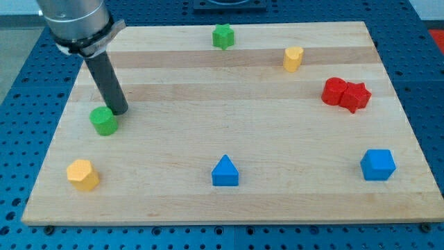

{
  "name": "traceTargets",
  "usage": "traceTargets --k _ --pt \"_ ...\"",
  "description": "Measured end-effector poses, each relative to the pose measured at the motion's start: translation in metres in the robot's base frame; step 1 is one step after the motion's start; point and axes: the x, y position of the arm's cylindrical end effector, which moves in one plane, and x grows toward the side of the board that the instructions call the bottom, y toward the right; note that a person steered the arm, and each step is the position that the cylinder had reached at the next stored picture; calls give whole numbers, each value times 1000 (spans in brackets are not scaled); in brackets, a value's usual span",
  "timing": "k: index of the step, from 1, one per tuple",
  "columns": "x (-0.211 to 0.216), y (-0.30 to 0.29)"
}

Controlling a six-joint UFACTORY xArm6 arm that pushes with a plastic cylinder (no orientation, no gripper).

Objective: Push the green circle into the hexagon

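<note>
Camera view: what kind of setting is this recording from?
Probably a robotics lab bench: a wooden board of small coloured blocks lies on a blue perforated table, and my tip rests beside the green circle, at its upper right.

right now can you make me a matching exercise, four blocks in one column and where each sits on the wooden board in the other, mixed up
Blocks:
1. green circle block
2. green star block
3. blue triangle block
4. blue cube block

Places:
A. the view's top, near the middle
B. the view's bottom right
C. the view's left, beside my tip
D. the view's bottom, near the middle

Pairs: 1-C, 2-A, 3-D, 4-B
</note>
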Motion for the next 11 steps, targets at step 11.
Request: traceTargets --k 11 --pt "80 -54"
